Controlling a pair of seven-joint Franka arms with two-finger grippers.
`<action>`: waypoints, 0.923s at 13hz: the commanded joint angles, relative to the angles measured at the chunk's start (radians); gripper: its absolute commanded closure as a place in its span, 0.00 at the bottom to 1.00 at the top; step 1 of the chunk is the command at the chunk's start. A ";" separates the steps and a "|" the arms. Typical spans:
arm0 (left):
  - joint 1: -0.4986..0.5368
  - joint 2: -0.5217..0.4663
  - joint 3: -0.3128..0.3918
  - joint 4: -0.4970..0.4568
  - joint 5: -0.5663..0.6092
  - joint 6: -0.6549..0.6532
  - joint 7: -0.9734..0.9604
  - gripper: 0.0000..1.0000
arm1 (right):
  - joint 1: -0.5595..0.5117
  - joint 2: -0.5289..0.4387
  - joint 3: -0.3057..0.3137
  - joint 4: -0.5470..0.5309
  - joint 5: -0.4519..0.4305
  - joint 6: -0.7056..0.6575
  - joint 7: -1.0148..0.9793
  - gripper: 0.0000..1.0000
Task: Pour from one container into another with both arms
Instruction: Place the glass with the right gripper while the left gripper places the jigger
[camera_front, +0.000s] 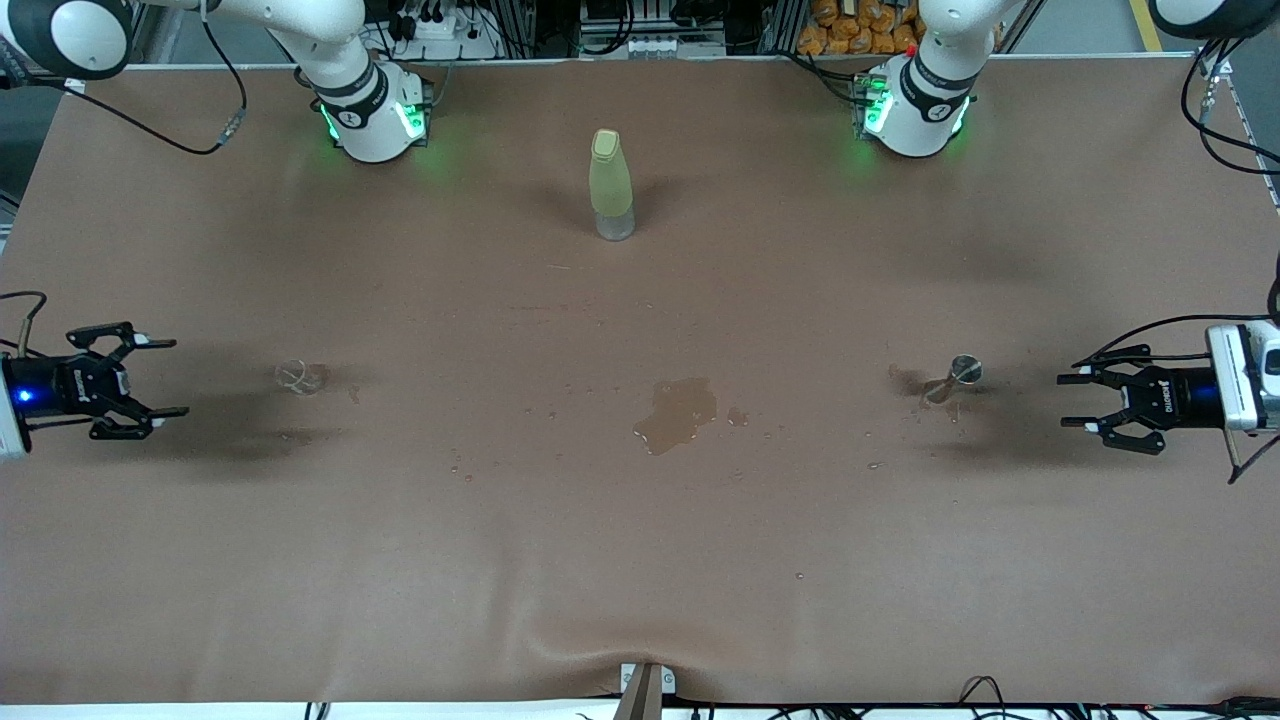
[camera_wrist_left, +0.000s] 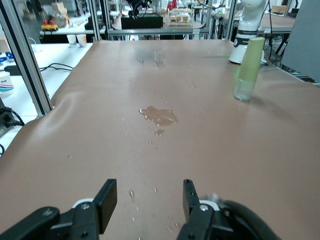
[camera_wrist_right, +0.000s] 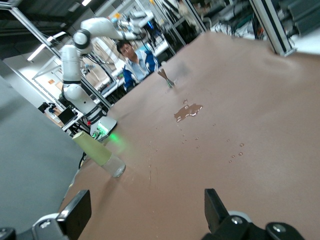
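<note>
The tiny clear stemless cup (camera_front: 300, 376) stands on the brown table toward the right arm's end and shows small in the left wrist view (camera_wrist_left: 158, 56). My right gripper (camera_front: 176, 377) (camera_wrist_right: 145, 215) hovers high beside it, open and empty, a short gap away. The tiny stemmed glass (camera_front: 955, 378) (camera_wrist_right: 166, 79) stands toward the left arm's end. My left gripper (camera_front: 1064, 401) (camera_wrist_left: 148, 202) is open and empty, higher than the glass and apart from it.
A tall yellow-green bottle (camera_front: 611, 185) (camera_wrist_left: 247, 70) (camera_wrist_right: 100, 152) stands mid-table, farther from the front camera. A wet puddle (camera_front: 680, 410) (camera_wrist_left: 159, 115) (camera_wrist_right: 188, 112) and scattered drops lie between cup and glass. The two arm bases (camera_front: 375, 115) (camera_front: 915, 105) stand along the table's back edge.
</note>
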 joint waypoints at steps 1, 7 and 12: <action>-0.065 -0.083 0.009 0.017 0.028 0.028 -0.143 0.37 | 0.070 -0.071 -0.008 0.045 -0.076 0.037 0.155 0.00; -0.125 -0.235 0.009 0.015 0.222 0.149 -0.511 0.00 | 0.222 -0.315 -0.005 0.022 -0.382 0.137 0.656 0.00; -0.193 -0.283 0.003 0.015 0.584 0.253 -1.314 0.00 | 0.348 -0.398 -0.007 0.011 -0.498 0.214 0.873 0.00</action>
